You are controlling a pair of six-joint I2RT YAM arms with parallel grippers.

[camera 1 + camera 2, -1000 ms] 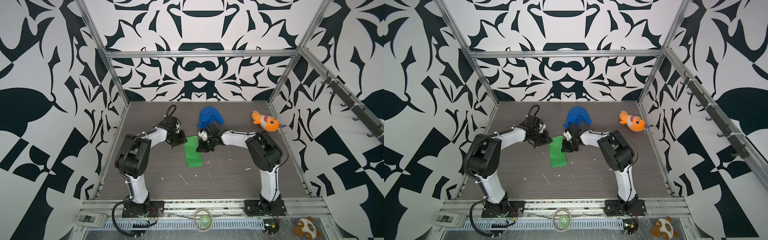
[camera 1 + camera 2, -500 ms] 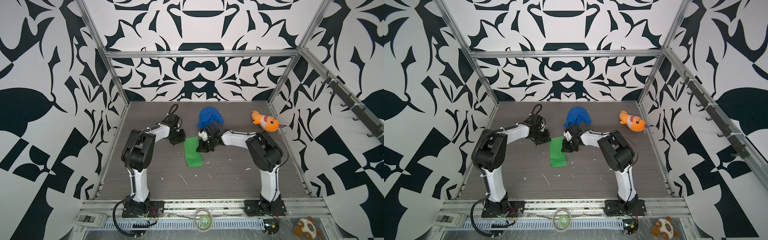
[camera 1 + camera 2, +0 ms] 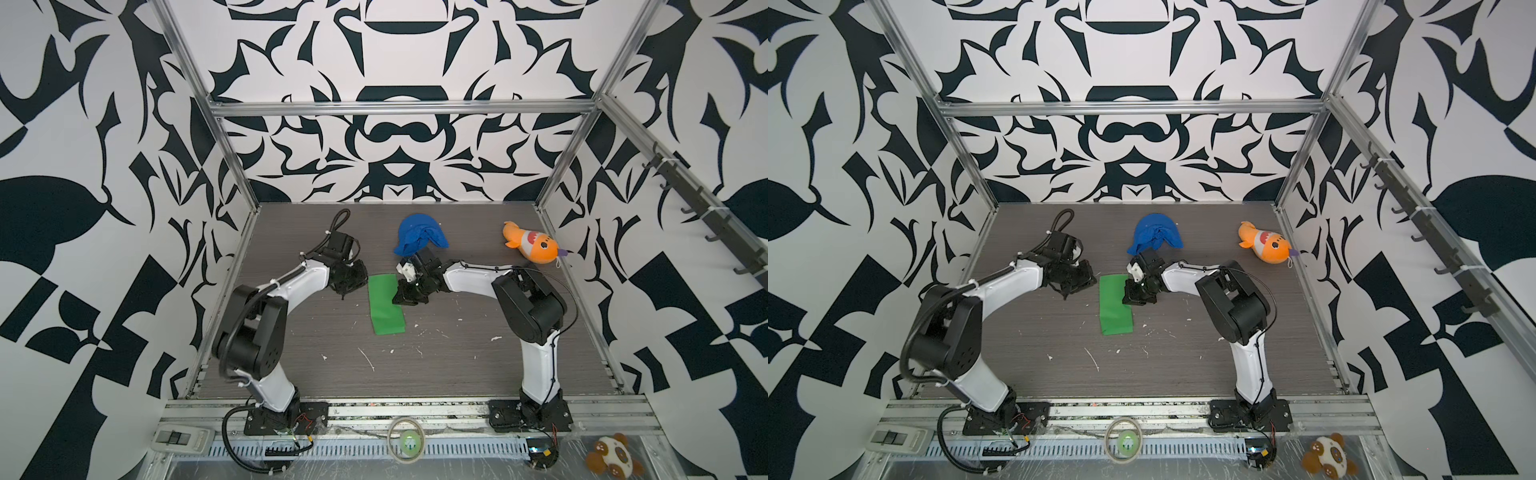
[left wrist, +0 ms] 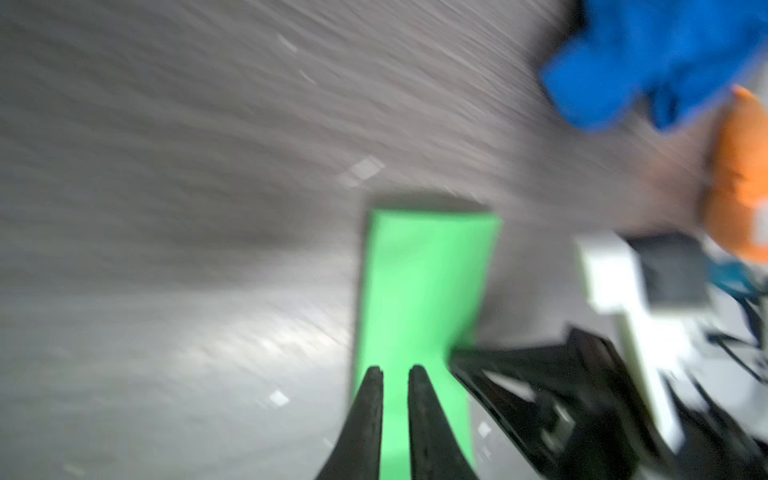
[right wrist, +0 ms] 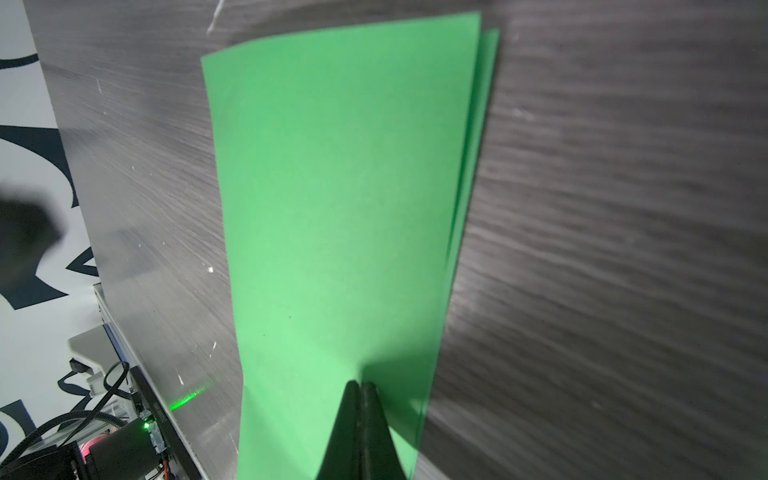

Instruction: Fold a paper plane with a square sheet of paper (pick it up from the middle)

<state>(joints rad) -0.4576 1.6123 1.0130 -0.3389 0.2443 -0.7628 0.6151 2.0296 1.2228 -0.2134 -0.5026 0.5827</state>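
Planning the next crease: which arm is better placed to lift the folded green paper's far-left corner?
Left, probably: the left gripper is slightly open beside that corner of the paper; the right gripper is shut, tips on the opposite edge, likely pinning it.

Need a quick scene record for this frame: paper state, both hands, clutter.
paper: bright green paper sheet, folded into a two-layer rectangle, flat on the dark wood-grain table
plane: not yet formed
right hand: shut, tips over the paper by its right edge in both top views
left hand: fingers slightly apart, nothing between them, just left of the paper in both top views; contact unclear
clutter: crumpled blue cloth behind the paper; orange plush fish at far right
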